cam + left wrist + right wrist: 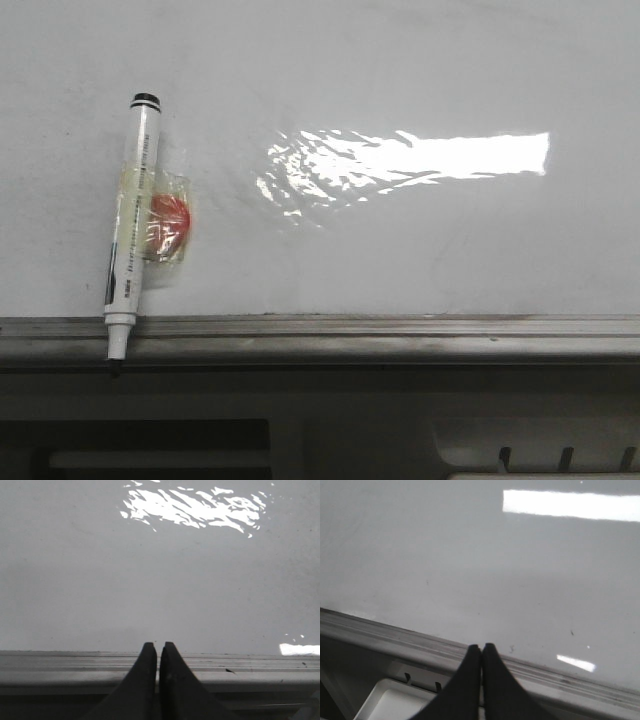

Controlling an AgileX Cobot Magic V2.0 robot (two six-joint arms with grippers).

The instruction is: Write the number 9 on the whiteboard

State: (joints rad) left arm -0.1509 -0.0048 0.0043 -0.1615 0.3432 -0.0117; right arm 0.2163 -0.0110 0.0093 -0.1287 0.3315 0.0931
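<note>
In the front view the whiteboard (pixel 400 250) fills most of the frame, with a grey rail (pixel 400 335) along its lower edge. No drawn 9 can be made out on it. A white marker pen (pixel 128 225) lies on its left side, tip over the rail, with a crumpled clear wrapper with a red patch (pixel 168 225) against it.

Left wrist view: the left claw (pixel 158 647) is clenched on nothing, over the rail.

Right wrist view: the right claw (pixel 481 648) is likewise clenched and empty, at the rail.
</note>
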